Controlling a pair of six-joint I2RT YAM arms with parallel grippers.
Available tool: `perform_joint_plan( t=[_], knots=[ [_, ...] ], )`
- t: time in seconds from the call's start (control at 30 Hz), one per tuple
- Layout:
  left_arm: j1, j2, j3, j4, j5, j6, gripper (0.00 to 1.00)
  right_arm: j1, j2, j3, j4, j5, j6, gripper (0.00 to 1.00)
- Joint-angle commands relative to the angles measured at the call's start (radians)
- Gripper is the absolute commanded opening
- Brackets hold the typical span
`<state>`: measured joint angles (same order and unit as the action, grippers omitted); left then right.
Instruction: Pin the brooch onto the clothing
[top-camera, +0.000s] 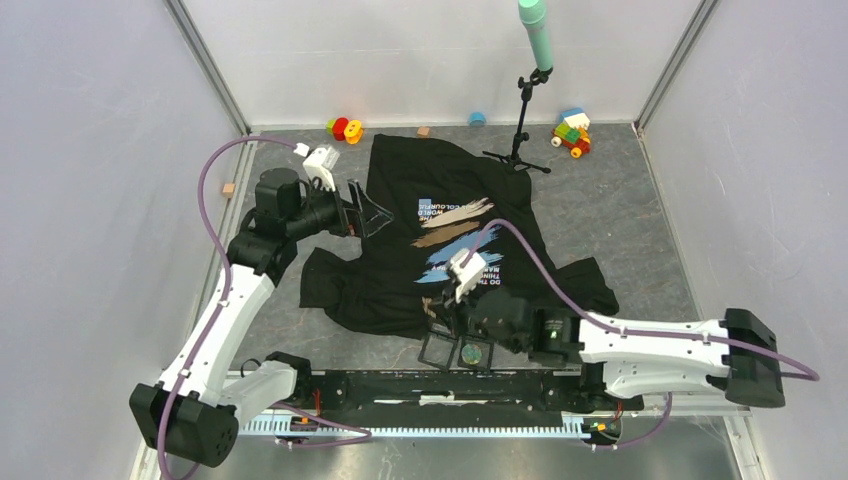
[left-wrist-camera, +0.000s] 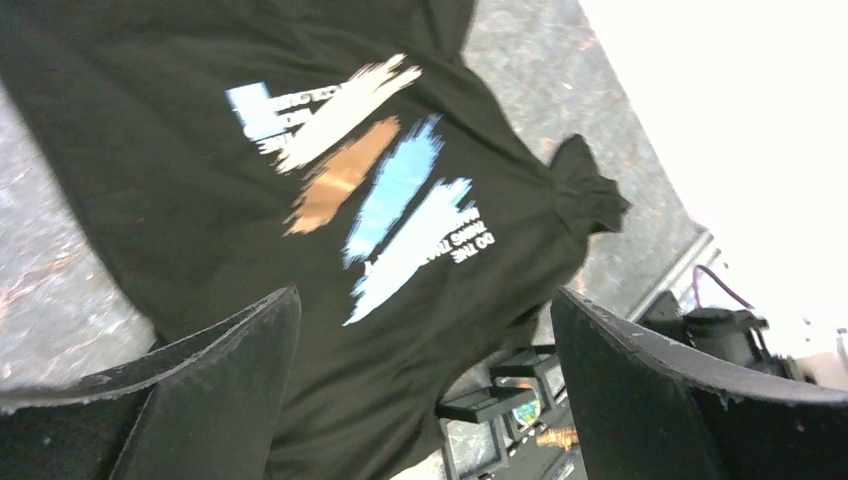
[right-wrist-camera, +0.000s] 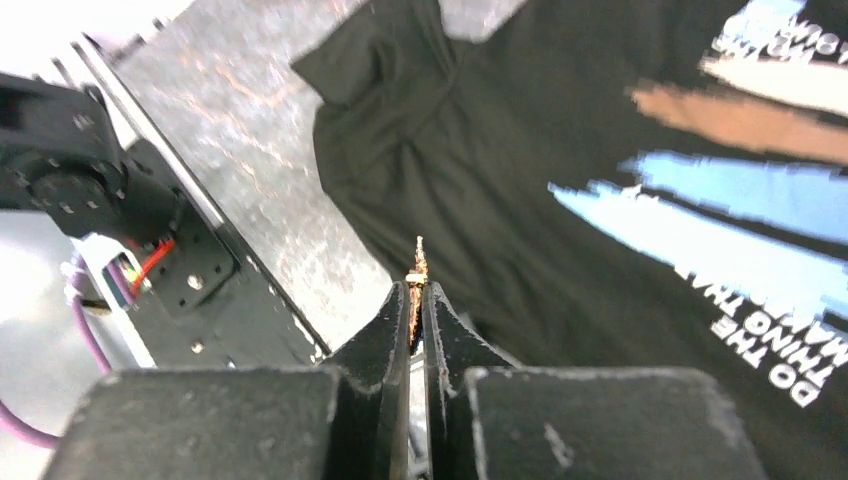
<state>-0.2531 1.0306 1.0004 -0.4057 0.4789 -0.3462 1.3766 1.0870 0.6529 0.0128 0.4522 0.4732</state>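
Observation:
The black T-shirt (top-camera: 400, 265) lies spread on the table with its blue, tan and white print up; it also shows in the left wrist view (left-wrist-camera: 200, 180) and the right wrist view (right-wrist-camera: 520, 190). My right gripper (right-wrist-camera: 415, 290) is shut on a thin gold-orange brooch (right-wrist-camera: 418, 262), seen edge-on and sticking out past the fingertips. It hovers by the shirt's near hem (top-camera: 441, 318). My left gripper (left-wrist-camera: 425, 300) is open and empty, above the shirt's left side (top-camera: 380, 213).
Two small black square boxes (top-camera: 438, 350) (top-camera: 473, 352) sit at the near edge, one holding an iridescent disc; they also show in the left wrist view (left-wrist-camera: 490, 400). A microphone stand (top-camera: 527, 110), toys (top-camera: 345, 128) (top-camera: 572, 132) and small blocks (top-camera: 229, 189) stand at the back and left.

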Motion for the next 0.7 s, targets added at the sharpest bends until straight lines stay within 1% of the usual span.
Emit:
perform_joint_plan(
  t=[0.0, 0.07, 0.13, 0.23, 0.33, 0.43, 0.53, 0.6, 0.67],
  knots=[
    [-0.006, -0.039, -0.023, 0.163, 0.227, -0.027, 1.0, -0.133, -0.084, -0.001, 0.142, -0.216, -0.126, 0.0],
    [-0.017, -0.043, -0.038, 0.205, 0.276, -0.039, 1.0, -0.218, -0.115, 0.0, 0.142, -0.321, -0.155, 0.0],
    [-0.045, -0.042, -0.039, 0.2, 0.287, -0.017, 1.0, -0.308, -0.143, -0.002, 0.139, -0.441, -0.182, 0.0],
    [-0.114, -0.029, -0.033, 0.191, 0.332, 0.01, 1.0, -0.445, -0.193, -0.015, 0.124, -0.61, -0.188, 0.0],
    [-0.188, -0.015, -0.029, 0.189, 0.386, 0.027, 1.0, -0.54, -0.242, -0.033, 0.124, -0.766, -0.179, 0.0],
    [-0.263, 0.011, -0.018, 0.137, 0.386, 0.061, 1.0, -0.6, -0.27, -0.036, 0.119, -0.905, -0.164, 0.0],
    [-0.323, 0.05, -0.003, 0.078, 0.361, 0.079, 0.99, -0.628, -0.28, -0.034, 0.12, -1.004, -0.145, 0.0],
    [-0.359, 0.077, 0.003, 0.051, 0.359, 0.087, 0.97, -0.631, -0.276, -0.032, 0.12, -1.047, -0.132, 0.0],
    [-0.391, 0.089, 0.013, 0.032, 0.361, 0.096, 0.93, -0.631, -0.266, -0.032, 0.12, -1.093, -0.117, 0.0]
  ],
)
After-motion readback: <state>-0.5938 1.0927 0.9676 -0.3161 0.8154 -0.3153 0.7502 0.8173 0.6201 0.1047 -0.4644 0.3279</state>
